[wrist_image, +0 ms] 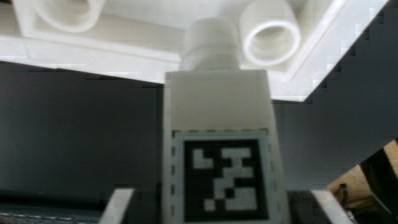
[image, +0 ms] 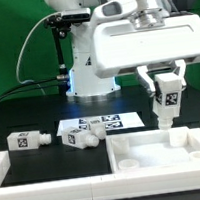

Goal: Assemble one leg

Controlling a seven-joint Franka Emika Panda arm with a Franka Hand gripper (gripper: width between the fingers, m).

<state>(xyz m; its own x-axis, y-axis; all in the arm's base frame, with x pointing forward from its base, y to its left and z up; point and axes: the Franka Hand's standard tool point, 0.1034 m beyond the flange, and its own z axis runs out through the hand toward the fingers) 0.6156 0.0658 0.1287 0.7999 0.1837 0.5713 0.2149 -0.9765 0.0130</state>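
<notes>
My gripper (image: 167,86) is shut on a white leg (image: 169,100) with a black-and-white tag, held upright with its narrow threaded end pointing down. The tip hangs just above the back rim of the large white square panel (image: 159,150) at the exterior view's right. In the wrist view the leg (wrist_image: 217,120) fills the middle between my fingers (wrist_image: 121,206); my gripper (wrist_image: 224,212) is at its tagged end. Its tip lies over the panel (wrist_image: 125,50), between two round holes (wrist_image: 270,42). I cannot tell whether the tip touches the panel.
One loose leg (image: 25,141) lies at the exterior view's left, and two more (image: 82,138) lie together near the middle. The marker board (image: 91,122) lies behind them. The robot base (image: 85,70) stands at the back.
</notes>
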